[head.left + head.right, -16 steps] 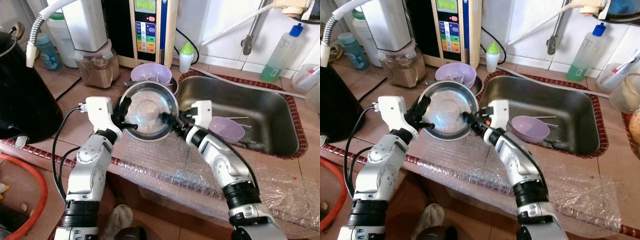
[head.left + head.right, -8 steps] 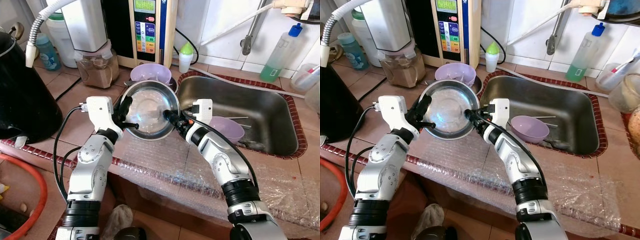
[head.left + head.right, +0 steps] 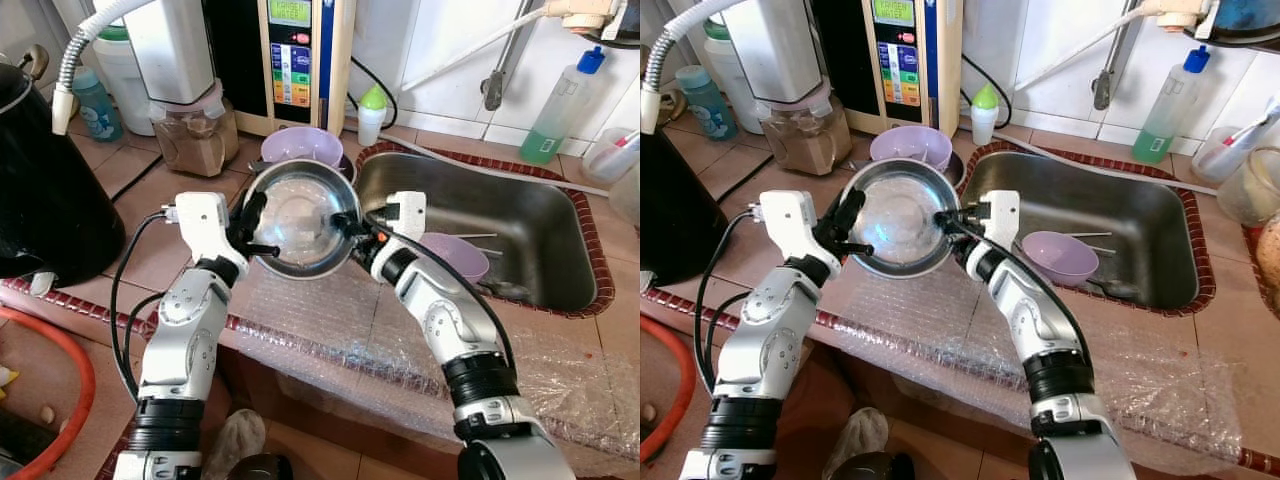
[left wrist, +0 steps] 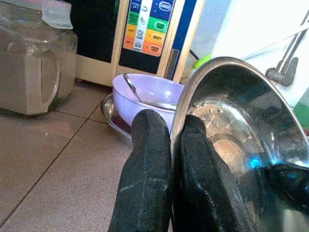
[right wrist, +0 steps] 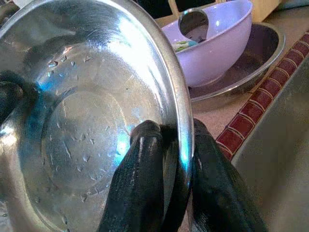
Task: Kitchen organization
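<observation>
A wet steel bowl hangs tilted above the counter edge, left of the sink. My left gripper is shut on its left rim, and the rim runs between the two black fingers. My right gripper is shut on the bowl's right rim, which shows up close as a bright edge clamped between the fingers. Behind it a lilac bowl with a spoon rests inside another steel bowl. A second lilac bowl lies in the sink.
Bubble wrap covers the counter's front edge. A black kettle stands far left, a blender jar and a water dispenser at the back. A green-capped bottle and a soap bottle flank the tap.
The steel bowl has been lifted a little and tipped more upright between both grippers. My right gripper has slid up its right rim.
</observation>
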Tool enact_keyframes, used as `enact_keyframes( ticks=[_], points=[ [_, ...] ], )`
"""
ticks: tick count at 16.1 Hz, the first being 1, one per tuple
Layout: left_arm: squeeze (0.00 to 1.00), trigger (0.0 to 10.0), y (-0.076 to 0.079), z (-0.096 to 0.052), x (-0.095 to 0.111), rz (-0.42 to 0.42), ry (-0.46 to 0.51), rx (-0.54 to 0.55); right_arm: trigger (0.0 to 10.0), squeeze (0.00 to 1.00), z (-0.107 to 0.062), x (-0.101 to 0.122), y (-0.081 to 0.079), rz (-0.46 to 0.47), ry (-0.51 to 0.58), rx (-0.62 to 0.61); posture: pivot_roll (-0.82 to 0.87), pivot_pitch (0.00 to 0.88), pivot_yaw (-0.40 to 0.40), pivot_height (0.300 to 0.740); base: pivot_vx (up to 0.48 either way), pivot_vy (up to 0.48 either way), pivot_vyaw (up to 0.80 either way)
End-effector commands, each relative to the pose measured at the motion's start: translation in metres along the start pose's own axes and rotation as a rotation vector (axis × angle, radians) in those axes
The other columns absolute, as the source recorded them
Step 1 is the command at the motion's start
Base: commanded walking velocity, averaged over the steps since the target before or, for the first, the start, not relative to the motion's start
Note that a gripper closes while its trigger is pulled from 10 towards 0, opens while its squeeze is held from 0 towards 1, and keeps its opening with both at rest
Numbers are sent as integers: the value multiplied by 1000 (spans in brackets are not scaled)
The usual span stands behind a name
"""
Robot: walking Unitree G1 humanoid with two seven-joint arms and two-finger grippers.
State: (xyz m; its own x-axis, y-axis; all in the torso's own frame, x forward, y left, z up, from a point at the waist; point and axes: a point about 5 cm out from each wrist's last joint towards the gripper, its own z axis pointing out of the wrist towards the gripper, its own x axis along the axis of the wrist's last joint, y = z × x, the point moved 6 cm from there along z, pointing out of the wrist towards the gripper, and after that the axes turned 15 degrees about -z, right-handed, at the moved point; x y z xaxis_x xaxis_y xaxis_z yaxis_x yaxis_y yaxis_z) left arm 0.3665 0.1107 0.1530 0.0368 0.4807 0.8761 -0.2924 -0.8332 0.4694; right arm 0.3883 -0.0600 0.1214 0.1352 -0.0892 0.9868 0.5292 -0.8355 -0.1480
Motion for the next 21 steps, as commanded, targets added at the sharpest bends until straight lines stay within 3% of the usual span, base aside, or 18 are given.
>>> enact_keyframes(
  ticks=[1, 3, 5, 7, 8, 9, 11, 15, 16, 19, 20, 21],
  points=[
    [0, 0, 9, 5, 13, 18, 41, -45, 0, 0, -5, -7, 20, -19, -43, -81, 44, 0, 12, 740, 0, 0, 0],
    [0, 0, 8, 4, 11, 31, 36, -42, 0, 0, -7, -8, 27, -41, -55, -114, 45, 0, 11, 740, 0, 0, 0],
    [0, 1804, 8, 4, 11, 35, 35, -40, 0, 0, -6, -9, 28, -71, -65, -113, 47, 0, 8, 740, 0, 0, 0],
    [0, 1882, 8, 5, 11, 41, 33, -44, 0, 0, -5, -9, 28, -65, -62, -114, 51, 0, 9, 740, 0, 0, 0],
    [1000, 10000, 9, 5, 11, 39, 30, -53, 0, 0, -5, -5, 29, -57, -42, -120, 54, 0, 11, 740, 0, 0, 0],
    [1000, 10000, 10, 5, 11, 33, 27, -61, 0, 0, -5, -3, 29, -57, -37, -121, 56, 0, 13, 740, 0, 0, 0],
    [1000, 10000, 9, 4, 15, 60, 50, -49, 0, 0, -3, 26, 20, -111, 78, -94, 54, 0, 17, 740, 0, 0, 0],
    [1000, 10000, 8, 5, 17, 69, 57, -45, 0, 0, -7, 37, 24, -167, 126, -98, 52, 0, 18, 740, 0, 0, 0],
    [1000, 10000, 5, 5, 21, 81, 65, -38, 0, 0, -22, 39, 42, -210, 133, -86, 56, 0, 15, 740, 0, 0, 0],
    [1000, 10000, 4, 3, 20, 86, 67, -34, 0, 0, -34, 36, 62, -258, 100, -111, 54, 0, 17, 740, 0, 0, 0],
    [1000, 10000, 2, 1, 18, 120, 61, -29, 0, 0, -47, 39, 85, -259, 87, -150, 54, 0, 17, 740, 0, 0, 0],
    [1000, 10000, 1, 1, 19, 126, 62, -25, 0, 0, -52, 40, 96, -286, 69, -171, 53, 0, 22, 740, 0, 0, 0]
  ],
)
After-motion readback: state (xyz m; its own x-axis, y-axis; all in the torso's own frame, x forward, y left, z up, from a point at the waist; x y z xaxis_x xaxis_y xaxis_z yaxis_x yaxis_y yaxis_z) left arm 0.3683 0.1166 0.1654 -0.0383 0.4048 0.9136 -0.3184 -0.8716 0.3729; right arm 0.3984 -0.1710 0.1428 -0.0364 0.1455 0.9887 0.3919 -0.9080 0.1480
